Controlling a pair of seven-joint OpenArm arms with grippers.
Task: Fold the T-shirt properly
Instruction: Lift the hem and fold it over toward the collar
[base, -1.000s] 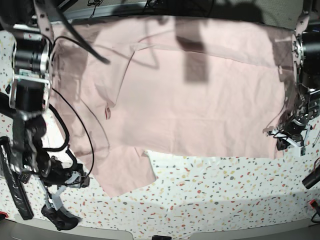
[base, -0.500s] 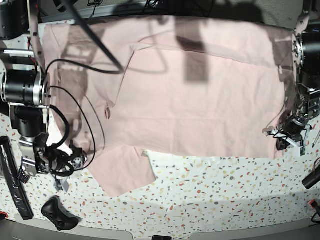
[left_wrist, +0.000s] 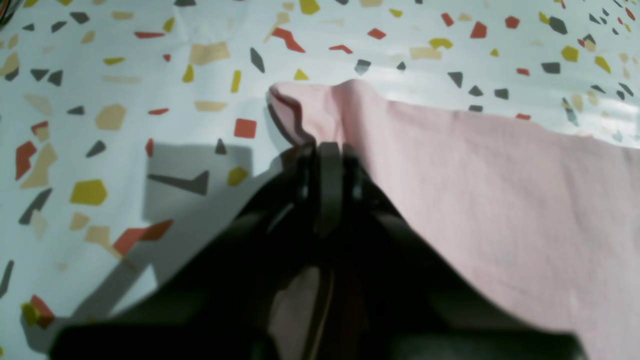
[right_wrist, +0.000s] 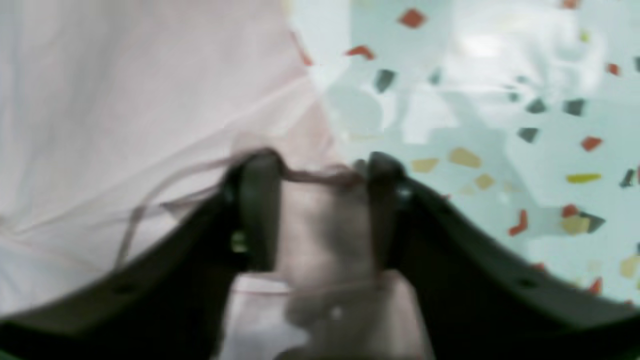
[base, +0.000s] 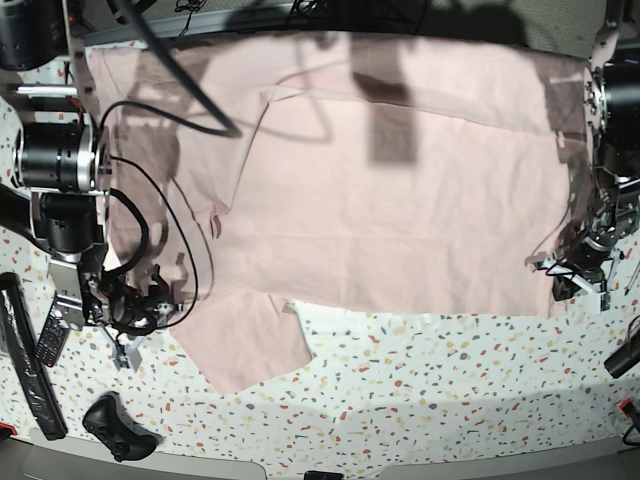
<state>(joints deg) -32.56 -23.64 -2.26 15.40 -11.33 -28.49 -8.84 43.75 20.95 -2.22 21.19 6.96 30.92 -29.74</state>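
At the base view's left, the right gripper (base: 128, 318) stands spread around a sleeve edge of the T-shirt (base: 380, 190), spread flat on the table (base: 430, 380). At right, the left gripper (base: 578, 277) pinches its hem corner.

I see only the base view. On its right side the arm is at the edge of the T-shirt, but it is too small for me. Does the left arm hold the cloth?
Observer: Yes. In the left wrist view the left gripper has its jaws shut on a corner of the T-shirt.
Operator: And the right arm?
Observer: In the right wrist view the right gripper has its jaws apart, with a pink cloth edge lying between them. That view is blurred.
Operator: Is any print visible near the jaws?
Observer: No, both wrist views show only plain pink cloth on the speckled table.
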